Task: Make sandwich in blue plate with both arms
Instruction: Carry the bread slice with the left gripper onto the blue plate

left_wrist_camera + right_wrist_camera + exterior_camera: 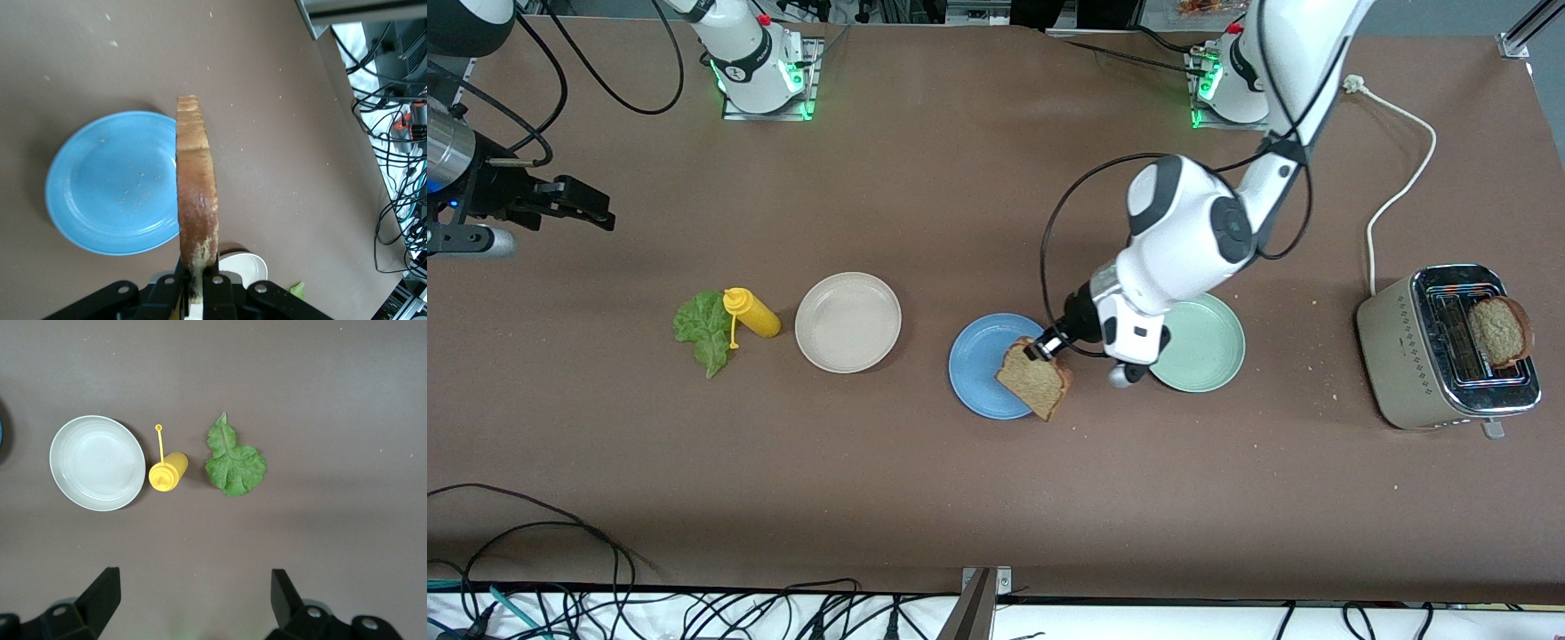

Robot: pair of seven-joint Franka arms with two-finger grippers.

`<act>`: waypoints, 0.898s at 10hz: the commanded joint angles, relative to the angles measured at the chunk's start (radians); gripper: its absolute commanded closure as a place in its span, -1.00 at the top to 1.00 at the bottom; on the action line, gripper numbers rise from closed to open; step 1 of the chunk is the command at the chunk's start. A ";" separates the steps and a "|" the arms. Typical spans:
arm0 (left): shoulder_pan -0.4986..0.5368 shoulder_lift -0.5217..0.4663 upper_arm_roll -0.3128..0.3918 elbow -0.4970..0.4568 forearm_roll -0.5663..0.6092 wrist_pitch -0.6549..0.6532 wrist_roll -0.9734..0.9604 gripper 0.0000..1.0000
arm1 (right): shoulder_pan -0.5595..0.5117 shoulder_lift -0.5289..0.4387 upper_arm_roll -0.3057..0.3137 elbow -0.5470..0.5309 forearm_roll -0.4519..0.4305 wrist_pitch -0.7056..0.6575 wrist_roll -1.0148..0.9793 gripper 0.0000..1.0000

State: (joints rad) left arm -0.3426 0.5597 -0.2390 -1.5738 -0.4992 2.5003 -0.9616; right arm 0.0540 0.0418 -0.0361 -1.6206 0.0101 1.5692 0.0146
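The left gripper (1044,348) is holding a slice of toast (1036,380) by its crust, jaws pinched narrowly across the thickness of the slice, and is hanging over the rim of the blue plate (980,364) on the side toward the pale green plate (1209,345). In the left wrist view the toast (196,193) is showing edge-on, with its long axis running straight out from the fingers and its free end pointing away from them; the broad faces are standing roughly upright rather than lying flat. The slice is sitting over the plate's edge rather than its middle, so part of it is overhanging the table (925,480). The main risk, as a judgement, is that a release from this pose is likely to drop the slice onto the rim, letting it tip off onto the table or land leaning on its edge; the cause would be the off-centre position combined with the upright faces. A thin crust grip may also be crumbling the bread. The right gripper (193,603) is waiting with jaws spread wide, over the table near the lettuce leaf (706,331), the yellow squeeze bottle (751,312) and the beige plate (847,322). A second slice (1500,331) is standing in the toaster (1414,356) at the left arm's end.
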 commanded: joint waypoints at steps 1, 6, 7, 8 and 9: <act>-0.068 0.032 0.012 -0.020 -0.044 0.084 0.001 -1.00 | -0.003 -0.003 0.001 0.007 0.019 -0.008 -0.012 1.00; -0.133 0.106 0.012 -0.020 -0.050 0.196 -0.003 -1.00 | -0.006 -0.003 0.001 0.005 0.019 -0.005 -0.012 1.00; -0.136 0.120 0.012 -0.018 -0.048 0.198 -0.003 -1.00 | -0.006 -0.003 0.001 0.004 0.019 -0.005 -0.012 1.00; -0.147 0.123 0.014 -0.018 -0.048 0.213 -0.003 -1.00 | -0.006 -0.003 -0.001 0.004 0.019 -0.005 -0.012 1.00; -0.150 0.132 0.014 -0.015 -0.047 0.219 -0.003 -1.00 | -0.006 -0.003 0.001 0.004 0.019 -0.005 -0.012 1.00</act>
State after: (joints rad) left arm -0.4660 0.6786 -0.2383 -1.5982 -0.5110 2.6902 -0.9723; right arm 0.0537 0.0418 -0.0361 -1.6206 0.0101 1.5693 0.0146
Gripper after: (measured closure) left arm 0.907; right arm 0.000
